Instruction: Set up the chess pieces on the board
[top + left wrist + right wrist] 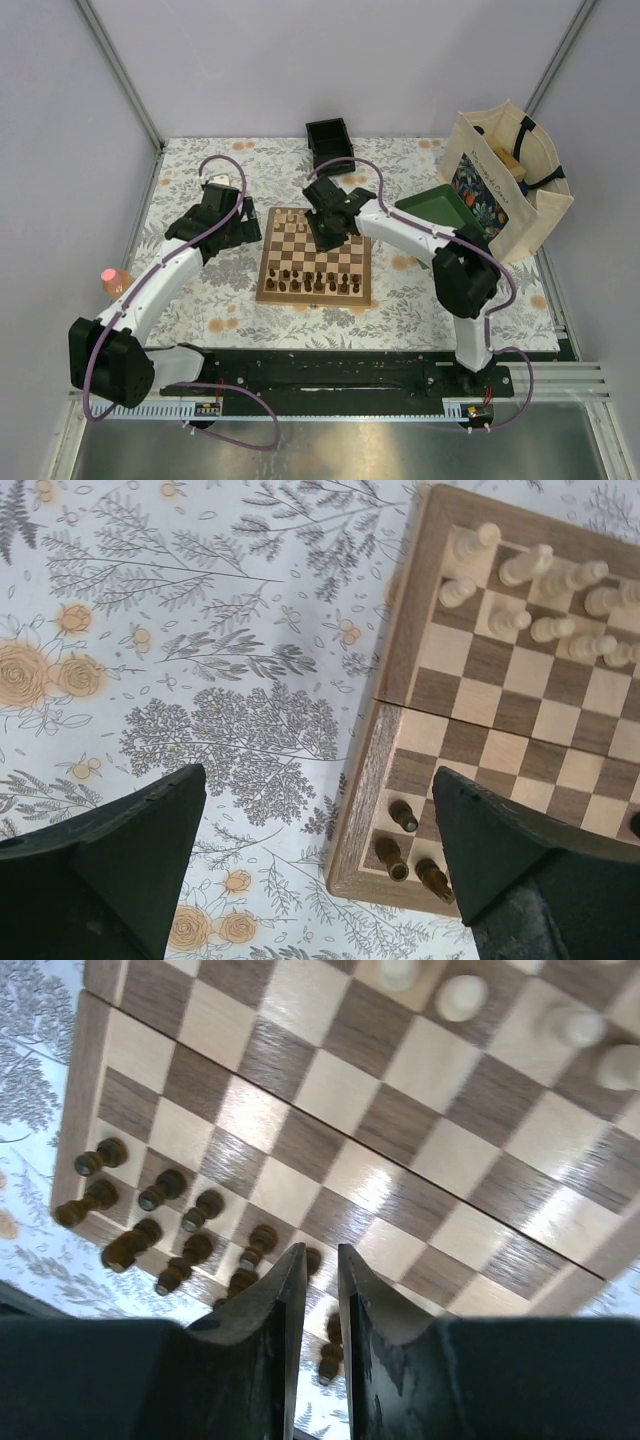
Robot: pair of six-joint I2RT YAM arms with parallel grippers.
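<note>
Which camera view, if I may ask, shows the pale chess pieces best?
The left wrist view: the pale chess pieces stand close and sharp on the board. The right wrist view catches only a few, blurred; the top view shows them tiny.

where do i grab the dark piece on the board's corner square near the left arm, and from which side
Probably its upper half, coming straight down from above. The dark corner piece stands upright on the board, and neighbouring pieces crowd two sides, so a sideways approach would likely knock them.
</note>
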